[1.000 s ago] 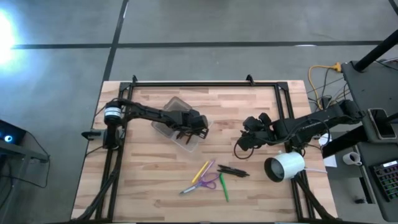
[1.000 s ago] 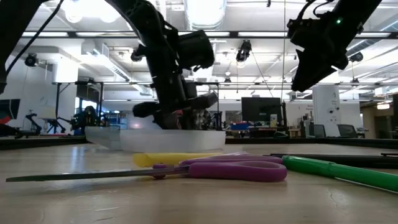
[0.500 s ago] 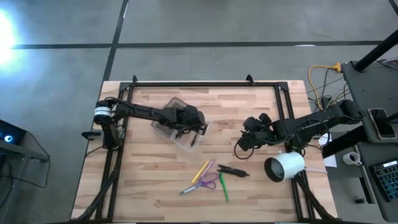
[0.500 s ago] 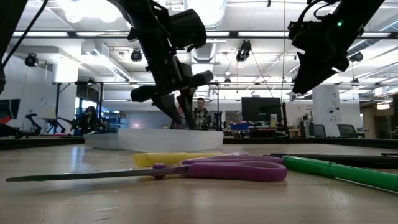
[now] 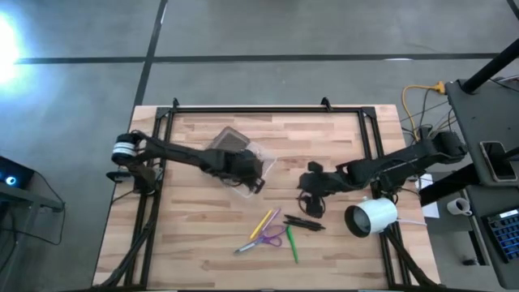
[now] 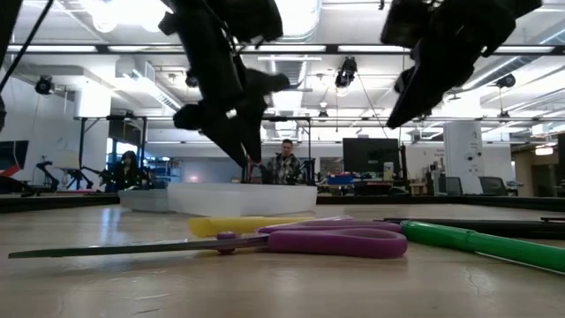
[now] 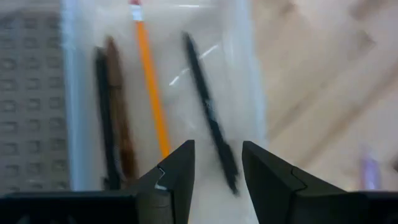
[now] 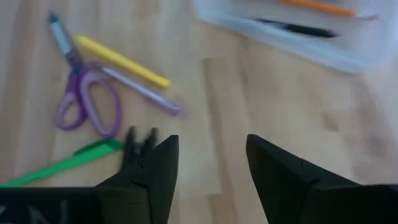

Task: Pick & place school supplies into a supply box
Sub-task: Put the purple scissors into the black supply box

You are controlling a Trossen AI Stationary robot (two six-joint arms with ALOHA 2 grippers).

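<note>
The supply box (image 5: 235, 162) lies open on the table, with its clear tray (image 7: 161, 93) beside its ribbed grey half (image 7: 31, 93). In the tray lie an orange pencil (image 7: 151, 93), a black pen (image 7: 208, 118) and two dark pens (image 7: 112, 118). My left gripper (image 7: 214, 168) hangs open just above the tray (image 5: 243, 168). On the wood lie purple scissors (image 8: 87, 102), a yellow marker (image 8: 121, 60), a green marker (image 8: 62, 162) and black pens (image 5: 304, 221). My right gripper (image 8: 208, 168) is open above the table, right of these supplies (image 5: 312, 191).
A white cylinder (image 5: 371, 217) lies on its side near the table's right edge, close under my right arm. A black frame (image 5: 268, 109) runs along the table's far edge and sides. The loose supplies lie between the box and the near edge.
My left gripper has risen out of the box tray and drawn back a little toward the table's left. My right gripper has moved toward the table's left and near edge, closer to the loose supplies. The box and the supplies on the table have stayed in place.
</note>
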